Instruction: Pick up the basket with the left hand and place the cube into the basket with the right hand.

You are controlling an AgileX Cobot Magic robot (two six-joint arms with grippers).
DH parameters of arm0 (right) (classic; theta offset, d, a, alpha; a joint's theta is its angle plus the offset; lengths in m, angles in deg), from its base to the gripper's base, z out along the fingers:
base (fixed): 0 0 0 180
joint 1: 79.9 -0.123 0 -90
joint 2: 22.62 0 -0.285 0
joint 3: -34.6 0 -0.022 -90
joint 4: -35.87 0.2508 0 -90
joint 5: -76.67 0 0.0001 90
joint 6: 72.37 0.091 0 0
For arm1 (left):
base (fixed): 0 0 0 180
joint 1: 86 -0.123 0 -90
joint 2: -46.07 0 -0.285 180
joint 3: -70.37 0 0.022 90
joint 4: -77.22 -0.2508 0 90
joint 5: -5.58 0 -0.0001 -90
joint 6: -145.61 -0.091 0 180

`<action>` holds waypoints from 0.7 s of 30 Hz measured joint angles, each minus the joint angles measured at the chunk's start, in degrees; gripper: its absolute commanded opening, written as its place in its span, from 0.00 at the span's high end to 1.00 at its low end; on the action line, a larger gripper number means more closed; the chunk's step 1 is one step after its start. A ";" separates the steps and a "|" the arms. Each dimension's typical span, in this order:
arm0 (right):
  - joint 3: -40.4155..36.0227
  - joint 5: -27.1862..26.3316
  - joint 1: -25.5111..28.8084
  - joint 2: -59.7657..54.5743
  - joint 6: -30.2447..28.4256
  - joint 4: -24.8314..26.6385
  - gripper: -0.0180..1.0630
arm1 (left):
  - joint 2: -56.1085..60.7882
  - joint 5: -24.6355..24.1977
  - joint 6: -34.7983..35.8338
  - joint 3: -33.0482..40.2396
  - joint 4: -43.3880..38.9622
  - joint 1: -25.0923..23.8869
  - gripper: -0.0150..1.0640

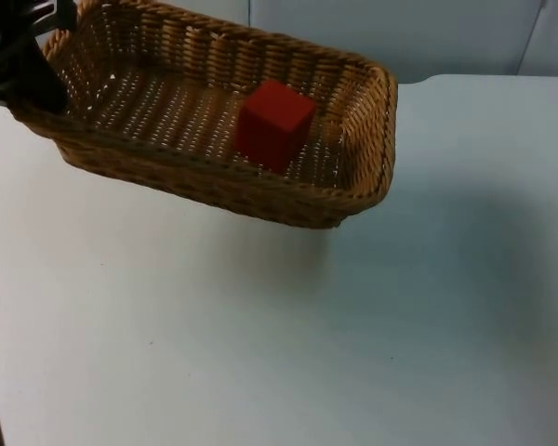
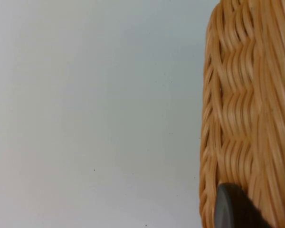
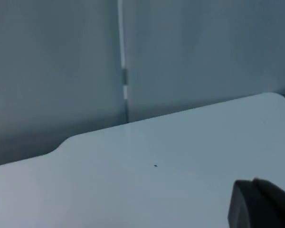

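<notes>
Left gripper [image 1: 39,85] is clamped on the basket [image 1: 214,177] rim at ten o'clock, holding it aloft over the tabletop [image 1: 353,334]; the cube [image 1: 274,124] sits inside. Right gripper's [image 3: 261,204] opening: can't tell.

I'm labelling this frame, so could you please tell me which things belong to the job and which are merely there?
Part of the job:
- rectangular woven wicker basket, lifted off the table
- red cube, inside the basket
- left gripper, clamped on the basket's end wall

Merely there:
- white table top
- grey partition wall
</notes>
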 measured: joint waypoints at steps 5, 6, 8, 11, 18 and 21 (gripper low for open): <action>-3.00 -0.38 1.99 1.83 0.26 -0.10 0.99 | 0.00 0.67 0.00 0.00 0.51 0.00 0.99; -3.07 -0.04 2.09 1.83 0.10 0.14 0.99 | 0.00 0.76 0.00 0.00 0.50 0.00 0.99; -3.07 -0.04 2.09 1.83 -0.02 0.14 0.99 | 0.00 0.76 0.00 0.00 0.75 0.00 0.99; -3.07 -0.04 2.09 1.83 -0.14 0.14 0.99 | -1.05 -0.10 0.00 0.00 2.61 0.00 0.99; -3.07 -0.04 2.09 1.83 -0.25 0.14 0.99 | -5.36 -1.23 -5.26 0.00 10.83 0.00 0.99; -3.07 -0.04 2.09 1.83 -0.37 0.14 0.99 | -7.42 -0.13 -7.37 0.00 12.99 0.00 0.99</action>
